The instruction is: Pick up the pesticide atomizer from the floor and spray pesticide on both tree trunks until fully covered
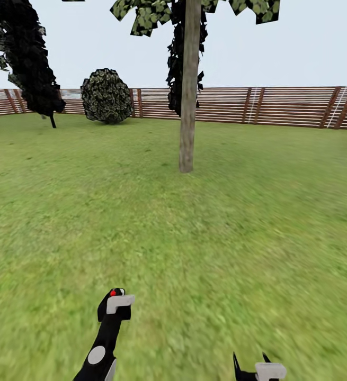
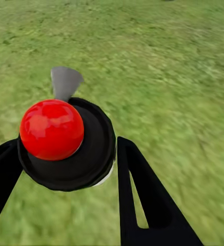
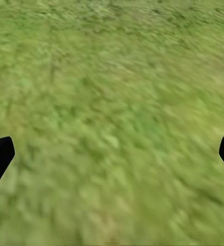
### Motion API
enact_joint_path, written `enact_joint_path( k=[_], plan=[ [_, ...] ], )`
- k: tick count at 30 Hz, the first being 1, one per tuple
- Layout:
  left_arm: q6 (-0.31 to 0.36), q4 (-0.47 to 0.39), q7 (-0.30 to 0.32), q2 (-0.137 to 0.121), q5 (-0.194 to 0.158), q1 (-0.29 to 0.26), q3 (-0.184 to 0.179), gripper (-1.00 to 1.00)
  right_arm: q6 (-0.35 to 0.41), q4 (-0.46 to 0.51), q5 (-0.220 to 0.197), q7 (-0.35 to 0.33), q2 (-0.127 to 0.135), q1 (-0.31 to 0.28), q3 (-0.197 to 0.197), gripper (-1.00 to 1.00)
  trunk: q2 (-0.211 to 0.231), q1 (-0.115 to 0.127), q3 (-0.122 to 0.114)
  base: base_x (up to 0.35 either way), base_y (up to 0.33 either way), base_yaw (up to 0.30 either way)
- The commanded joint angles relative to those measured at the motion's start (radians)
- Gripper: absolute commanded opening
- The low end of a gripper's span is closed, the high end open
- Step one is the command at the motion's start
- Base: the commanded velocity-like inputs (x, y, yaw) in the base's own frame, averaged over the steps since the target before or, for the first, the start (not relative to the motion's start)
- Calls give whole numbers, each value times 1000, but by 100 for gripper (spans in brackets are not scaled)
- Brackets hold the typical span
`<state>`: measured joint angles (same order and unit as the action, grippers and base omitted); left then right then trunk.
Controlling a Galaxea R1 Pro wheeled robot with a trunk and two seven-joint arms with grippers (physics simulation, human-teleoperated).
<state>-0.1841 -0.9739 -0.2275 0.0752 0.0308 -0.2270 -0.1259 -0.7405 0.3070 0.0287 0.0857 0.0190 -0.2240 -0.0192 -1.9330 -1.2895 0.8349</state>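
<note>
Atomizer (image 2: pixel 65 141): seen end-on in the left wrist view, a black round body with a red ball on top and a grey nozzle at its far edge. Its long axis runs along the fingers, toward the wrist camera. The nozzle points away from the camera, over the grass.
Atomizer in the head view (image 1: pixel 116 292): only a black and red tip shows, at the front end of the left arm. It points forward, toward the trunk.
Left gripper (image 2: pixel 65 154): it pinches the atomizer; one black finger (image 2: pixel 142 200) touches the body on one side, and the other finger is against the opposite side.
Right gripper (image 3: pixel 112 154): spread wide, with only two dark fingertips at the edges of its wrist view and grass between them. It holds nothing.
Trunk (image 1: pixel 189 90): straight and upright, standing on the grass (image 1: pixel 221 222), well ahead of the atomizer and a little to the right of it.
Crown: dark ragged leaves above the trunk, cut by the top of the view.
Bush (image 1: pixel 107 96): round, to the left of the trunk and further back, just before the fence (image 1: pixel 279 106).
Fence: brown horizontal slats, running behind the trunk.
</note>
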Motion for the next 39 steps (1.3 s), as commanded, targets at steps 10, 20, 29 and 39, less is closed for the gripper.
enact_joint_path(
  k=[10, 20, 29, 39],
  plan=[
    [2, -2, -1, -2, 1, 0, 0, -100, -2, -2, 0, 2, -1, 1, -1, 100, 0, 0, 0, 341, 0, 0],
    [2, -2, -1, -2, 1, 0, 0, -100, -2, 0, -1, 3, 1, 2, 1, 100, 0, 0, 0, 340, 0, 0],
    [2, -2, -1, -2, 1, 0, 0, -100, -2, -1, 0, 1, 1, 2, -1, 100, 0, 0, 0, 341, 0, 0],
    [2, -3, -1, -2, 1, 0, 0, -100, -1, -2, 2, 0, 1, 2, -1, 100, 0, 0, 0, 341, 0, 0]
  ],
)
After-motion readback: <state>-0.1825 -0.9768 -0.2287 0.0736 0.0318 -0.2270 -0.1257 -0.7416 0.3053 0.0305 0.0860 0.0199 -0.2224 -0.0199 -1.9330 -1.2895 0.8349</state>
